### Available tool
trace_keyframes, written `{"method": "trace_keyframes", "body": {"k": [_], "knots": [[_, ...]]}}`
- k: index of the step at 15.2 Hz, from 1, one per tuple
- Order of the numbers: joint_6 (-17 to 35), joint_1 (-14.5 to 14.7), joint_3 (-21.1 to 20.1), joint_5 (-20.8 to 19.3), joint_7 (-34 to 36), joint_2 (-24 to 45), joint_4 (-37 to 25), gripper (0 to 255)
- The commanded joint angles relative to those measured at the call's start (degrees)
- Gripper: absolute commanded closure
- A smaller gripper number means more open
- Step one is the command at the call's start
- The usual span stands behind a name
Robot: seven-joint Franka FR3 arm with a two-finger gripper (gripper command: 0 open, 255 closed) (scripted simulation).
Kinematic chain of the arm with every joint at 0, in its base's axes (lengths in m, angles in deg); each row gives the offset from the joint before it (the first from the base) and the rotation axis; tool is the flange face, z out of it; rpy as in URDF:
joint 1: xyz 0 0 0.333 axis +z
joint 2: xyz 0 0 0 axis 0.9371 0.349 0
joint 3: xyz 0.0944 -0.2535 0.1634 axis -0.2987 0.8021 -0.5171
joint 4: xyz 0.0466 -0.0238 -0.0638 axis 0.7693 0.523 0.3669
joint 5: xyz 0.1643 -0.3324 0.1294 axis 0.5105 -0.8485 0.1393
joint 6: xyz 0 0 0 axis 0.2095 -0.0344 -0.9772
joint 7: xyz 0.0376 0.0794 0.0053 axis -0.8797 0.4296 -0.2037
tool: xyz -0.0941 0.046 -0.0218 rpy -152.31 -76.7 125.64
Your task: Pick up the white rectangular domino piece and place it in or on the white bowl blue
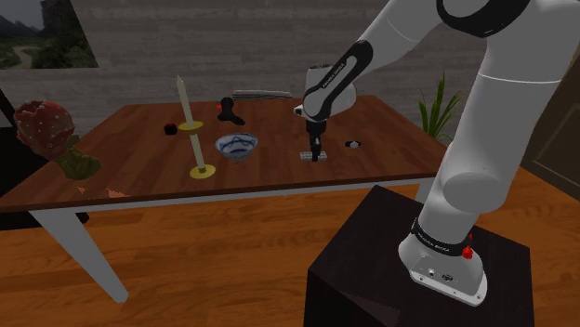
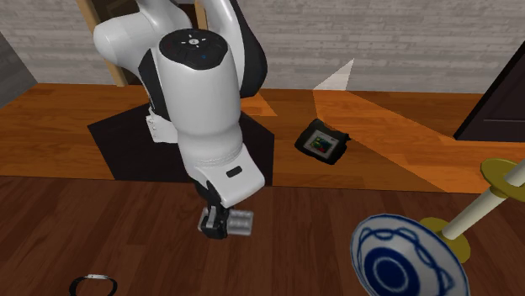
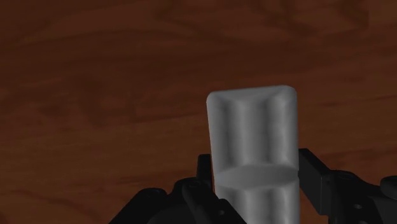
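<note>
The pale grey rectangular domino (image 3: 254, 140) lies flat on the brown wooden table (image 1: 139, 176), close to its near edge. My black gripper (image 1: 316, 155) points straight down onto the middle of the piece, and its fingers (image 3: 313, 175) press against both long sides. From the second exterior view, the domino (image 2: 243, 222) sticks out sideways from the gripper (image 2: 214, 229). The white bowl with blue pattern (image 1: 237, 146) stands upright and empty on the table toward the shoulder view's left of the gripper; the bowl (image 2: 405, 261) is at the second exterior view's lower right.
A yellow candlestick with a tall pale candle (image 1: 193, 130) stands beside the bowl. Small black items (image 1: 353, 145) (image 1: 170, 129) and a black and red object (image 1: 229, 111) lie on the table. A lumpy red and green thing (image 1: 45, 125) sits at the table's far left end.
</note>
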Motion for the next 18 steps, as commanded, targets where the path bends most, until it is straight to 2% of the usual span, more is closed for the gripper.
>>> {"method": "trace_keyframes", "body": {"k": [1,18], "knots": [[-1.7,0.0,0.1,-0.6,0.4,-1.4,-0.3,255],[-15.5,0.0,-0.4,-3.4,2.2,-10.6,-5.2,255]]}}
